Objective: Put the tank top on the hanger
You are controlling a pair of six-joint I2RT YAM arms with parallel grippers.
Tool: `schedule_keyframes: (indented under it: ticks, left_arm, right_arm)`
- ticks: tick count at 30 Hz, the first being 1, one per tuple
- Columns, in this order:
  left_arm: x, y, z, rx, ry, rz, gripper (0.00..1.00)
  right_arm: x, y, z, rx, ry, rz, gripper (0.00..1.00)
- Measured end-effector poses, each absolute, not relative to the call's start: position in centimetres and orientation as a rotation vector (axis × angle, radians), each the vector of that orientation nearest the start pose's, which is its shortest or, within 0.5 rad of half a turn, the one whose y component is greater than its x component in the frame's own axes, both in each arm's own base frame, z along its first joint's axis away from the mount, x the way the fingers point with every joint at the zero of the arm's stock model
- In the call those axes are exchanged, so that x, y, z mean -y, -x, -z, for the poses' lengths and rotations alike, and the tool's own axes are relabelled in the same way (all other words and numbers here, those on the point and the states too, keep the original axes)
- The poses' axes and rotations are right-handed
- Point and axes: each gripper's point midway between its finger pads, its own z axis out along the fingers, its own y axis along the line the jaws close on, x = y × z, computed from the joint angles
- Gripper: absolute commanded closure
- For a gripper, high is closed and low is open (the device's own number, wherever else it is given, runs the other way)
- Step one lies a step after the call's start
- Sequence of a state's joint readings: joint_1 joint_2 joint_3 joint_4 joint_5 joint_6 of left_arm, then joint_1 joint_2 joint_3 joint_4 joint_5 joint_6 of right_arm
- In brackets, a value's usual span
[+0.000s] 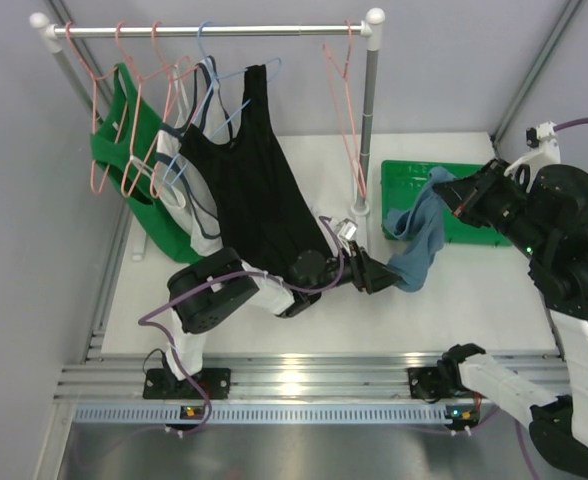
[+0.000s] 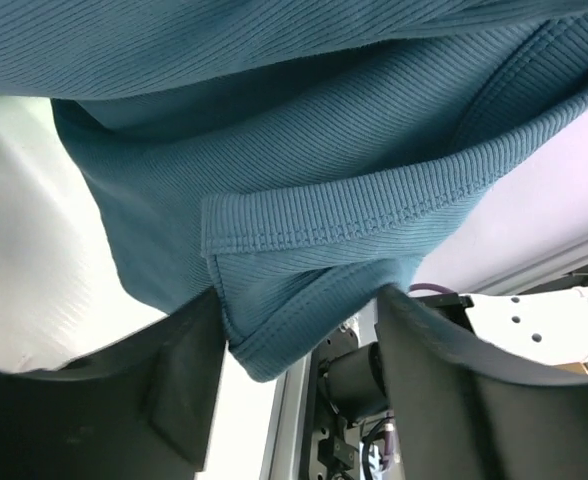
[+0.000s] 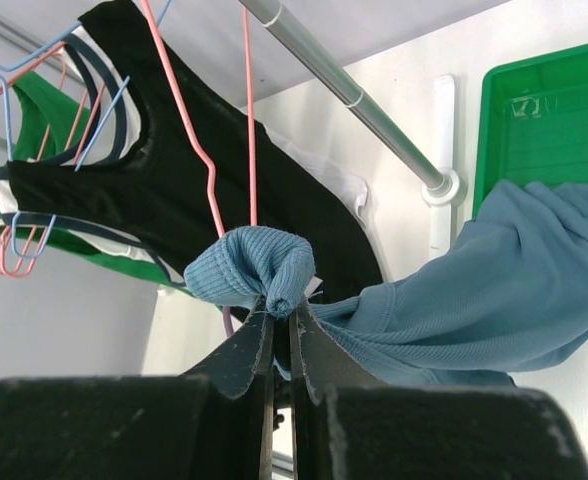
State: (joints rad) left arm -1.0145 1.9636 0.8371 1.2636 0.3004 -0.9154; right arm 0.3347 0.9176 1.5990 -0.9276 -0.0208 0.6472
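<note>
Tank top (image 1: 421, 238) hangs above the white tabletop (image 1: 474, 300) by the green tray (image 1: 404, 172); my right claw (image 3: 282, 312) pinches it, my left claw (image 2: 299, 300) gapes wide.

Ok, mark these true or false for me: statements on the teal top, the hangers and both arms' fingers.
1. The right arm's fingers are shut on a bunch of the dusty blue-teal ribbed tank top. True.
2. The left arm's fingers are clamped on that top. False: they stand apart, with its hem corner between them.
3. The thin salmon-pink wire hanger hangs bare on the metal rail. True.
4. The teal top lies folded in the green plastic tray. False: it hangs in the air from the right arm's fingers.
5. The black tank top hangs from that rail. True.
</note>
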Motion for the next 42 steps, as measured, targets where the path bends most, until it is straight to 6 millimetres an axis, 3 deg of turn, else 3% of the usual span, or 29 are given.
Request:
schedule_keyframes:
  ticks: [1, 3, 5, 7, 12, 14, 16, 19, 24, 28, 34, 42]
  left_arm:
    - [48.0, -20.1, -16.9, -1.671, -0.374, 1.74, 0.53]
    - [48.1, -20.0, -17.0, -1.671, -0.376, 1.751, 0.63]
    - [48.1, -19.8, -17.1, -1.675, -0.377, 1.766, 0.93]
    - [48.1, -19.6, -17.1, -1.679, -0.38, 1.776, 1.0]
    - [47.3, -19.1, -17.3, -1.685, -0.383, 1.769, 1.0]
    - [46.2, -18.5, -18.5, -1.661, -0.394, 1.763, 1.0]
    - [45.2, -18.0, -20.9, -1.594, -0.411, 1.761, 1.0]
    - [43.0, -17.0, -27.0, -1.437, -0.452, 1.736, 1.0]
    - [38.6, -15.7, -37.2, -1.247, -0.494, 1.604, 1.0]
    - [35.8, -15.5, -43.4, -1.177, -0.509, 1.476, 1.0]
    - [33.7, -16.1, -48.3, -1.204, -0.538, 1.304, 1.0]
    - [30.5, -17.6, -51.9, -1.267, -0.494, 1.103, 1.0]
  right_arm:
    - [-10.8, -22.2, -43.1, -1.856, -0.275, -0.708, 1.0]
    - [-10.9, -22.2, -43.1, -1.857, -0.274, -0.709, 1.0]
    - [-10.8, -22.2, -43.1, -1.856, -0.274, -0.709, 1.0]
    - [-10.9, -22.2, -43.1, -1.857, -0.274, -0.709, 1.0]
    - [-10.7, -22.2, -43.1, -1.855, -0.268, -0.698, 1.0]
    - [-10.6, -22.3, -43.0, -1.855, -0.261, -0.681, 1.0]
    - [-10.3, -22.6, -42.9, -1.855, -0.254, -0.651, 1.0]
    - [-9.7, -23.1, -43.4, -1.845, -0.24, -0.598, 1.0]
    - [-9.0, -23.9, -45.3, -1.796, -0.195, -0.525, 1.0]
    - [-8.5, -24.0, -47.6, -1.73, -0.154, -0.487, 1.0]
    - [-7.9, -23.4, -52.1, -1.583, -0.11, -0.478, 1.0]
    - [-7.5, -22.6, -55.9, -1.432, -0.094, -0.495, 1.0]
